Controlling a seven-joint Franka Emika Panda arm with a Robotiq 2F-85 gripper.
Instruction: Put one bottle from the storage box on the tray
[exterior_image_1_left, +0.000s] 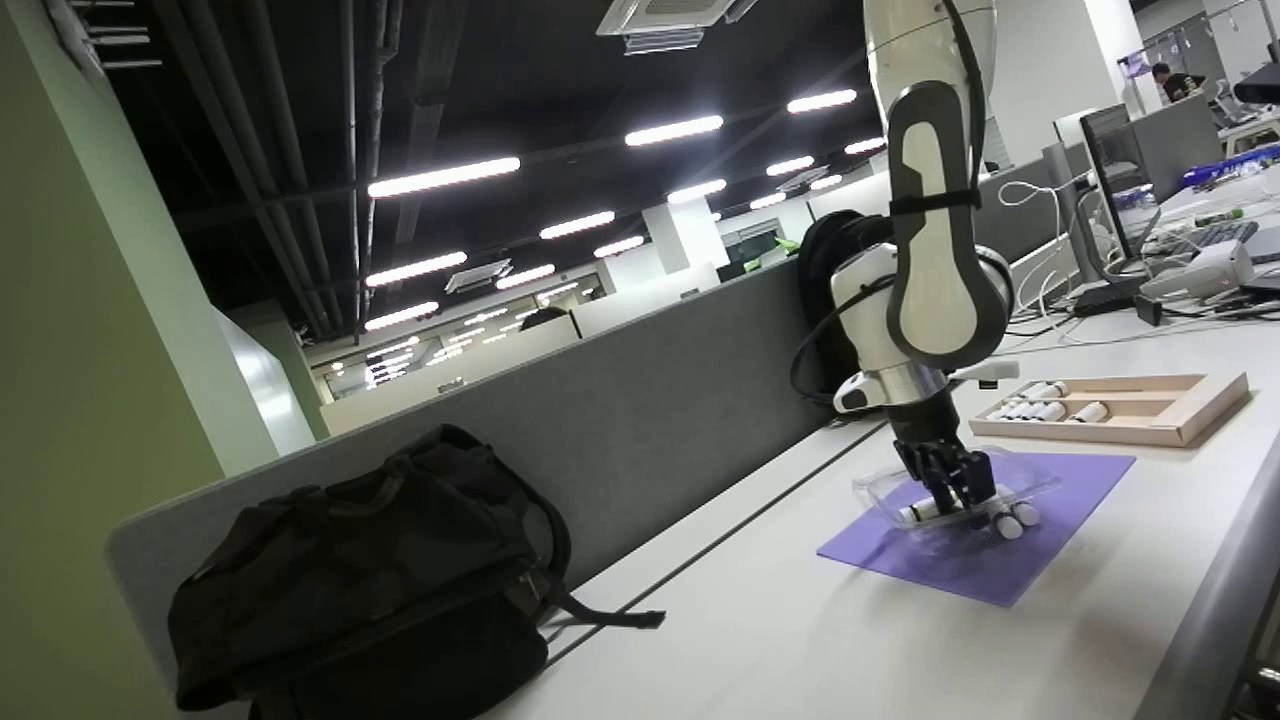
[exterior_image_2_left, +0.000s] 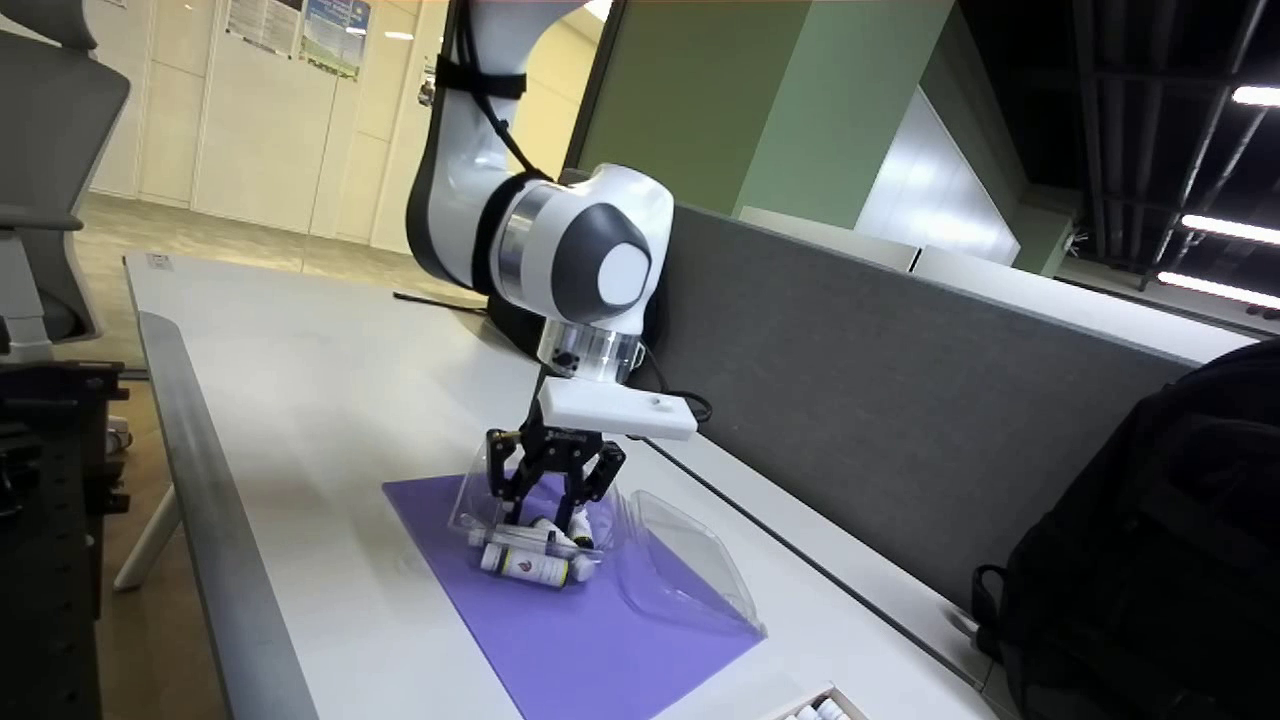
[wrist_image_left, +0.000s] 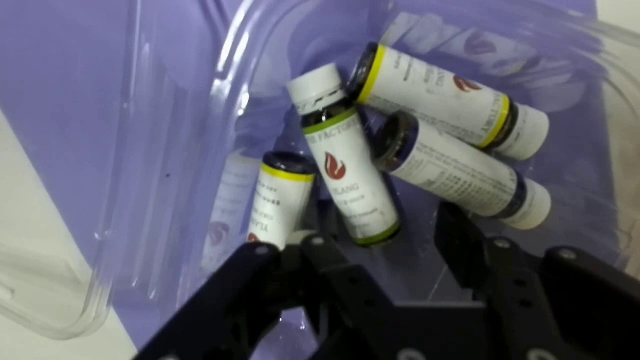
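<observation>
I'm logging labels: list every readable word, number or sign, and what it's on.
"FACTOR", ends unclear: green-banded bottle
"LANG", first letter unclear: same bottle
"FACTORY", blurred: upper yellow-banded bottle, wrist view
Red flame sign: both those bottles
Too blurred: lower yellow-banded bottle, dark-banded bottle, all fine print
Too small: posters in an exterior view
Numbers: none readable

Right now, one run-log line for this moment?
hand: open, inside clear plastic clamshell | held: nothing | clamshell: open, at least four white-labelled bottles | wooden tray: white bottles inside
</observation>
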